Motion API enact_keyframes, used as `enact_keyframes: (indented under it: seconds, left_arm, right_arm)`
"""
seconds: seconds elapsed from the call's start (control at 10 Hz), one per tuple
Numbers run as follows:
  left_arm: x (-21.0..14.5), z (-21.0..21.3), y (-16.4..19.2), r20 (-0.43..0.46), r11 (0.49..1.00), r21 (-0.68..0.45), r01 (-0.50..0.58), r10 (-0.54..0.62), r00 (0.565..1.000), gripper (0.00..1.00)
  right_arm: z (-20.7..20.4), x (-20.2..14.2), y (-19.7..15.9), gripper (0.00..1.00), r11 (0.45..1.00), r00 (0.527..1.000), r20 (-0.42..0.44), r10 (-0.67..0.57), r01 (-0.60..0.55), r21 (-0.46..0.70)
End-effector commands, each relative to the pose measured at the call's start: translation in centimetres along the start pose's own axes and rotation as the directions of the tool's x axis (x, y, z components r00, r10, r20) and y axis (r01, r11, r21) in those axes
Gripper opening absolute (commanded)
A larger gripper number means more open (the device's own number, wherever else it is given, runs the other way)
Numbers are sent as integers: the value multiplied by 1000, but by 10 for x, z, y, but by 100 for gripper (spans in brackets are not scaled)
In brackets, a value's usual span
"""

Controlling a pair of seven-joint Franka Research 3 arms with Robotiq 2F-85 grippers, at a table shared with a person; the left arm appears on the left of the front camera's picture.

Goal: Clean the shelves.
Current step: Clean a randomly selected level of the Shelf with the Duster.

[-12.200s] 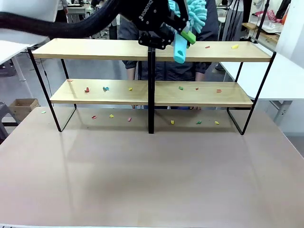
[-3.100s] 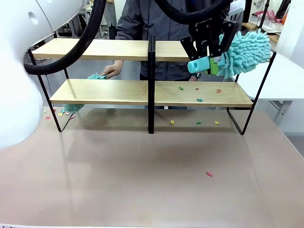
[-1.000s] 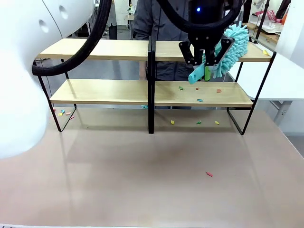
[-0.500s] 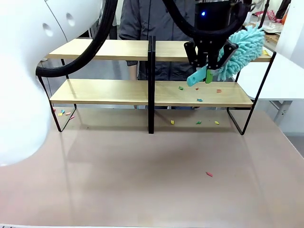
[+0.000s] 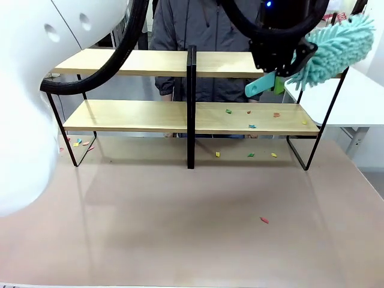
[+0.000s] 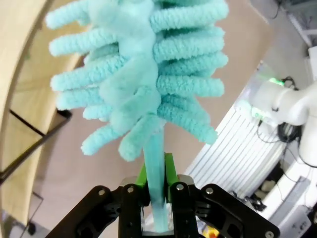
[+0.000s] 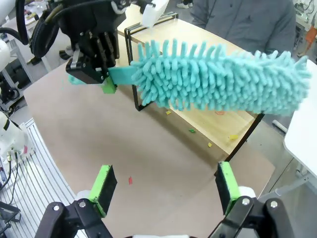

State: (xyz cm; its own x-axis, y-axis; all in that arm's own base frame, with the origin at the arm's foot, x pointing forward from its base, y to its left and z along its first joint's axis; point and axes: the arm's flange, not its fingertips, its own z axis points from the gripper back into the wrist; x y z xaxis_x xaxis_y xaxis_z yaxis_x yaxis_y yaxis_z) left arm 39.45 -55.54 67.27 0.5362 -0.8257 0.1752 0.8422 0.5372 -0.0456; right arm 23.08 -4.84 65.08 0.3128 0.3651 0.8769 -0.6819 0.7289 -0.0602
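Now duster (image 5: 333, 51) farther right along shelves (image 5: 132, 116).

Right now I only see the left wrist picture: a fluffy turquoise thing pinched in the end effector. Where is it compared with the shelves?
Observer: In the front view the duster is raised by the right end of the shelves, about level with the top board.
Operator: Is any mess waiting there?
Observer: Yes, small coloured scraps lie on the right half of the lower board, with more on the table beneath.
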Motion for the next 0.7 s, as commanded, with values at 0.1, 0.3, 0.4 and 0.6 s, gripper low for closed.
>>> enact_keyframes:
  seconds: [0.1, 0.3, 0.4, 0.6]
  left_arm:
    - [166, 102, 18, 50, 1000, -2, -3, 3, 999, 12]
    - [122, 110, 20, 35, 998, -16, 56, -56, 998, 12]
    - [92, 115, 28, 30, 997, -23, 74, -74, 997, 12]
    - [13, 124, 47, 66, 999, -16, 48, -47, 997, 12]
  right_arm:
    - [0, 1, 0, 100, 1000, 1000, 1, 1, -1, 1]
    - [0, 1, 0, 100, 1000, 1000, 1, 1, -1, 1]
    - [0, 1, 0, 100, 1000, 1000, 1, 1, -1, 1]
    - [0, 1, 0, 100, 1000, 1000, 1, 1, -1, 1]
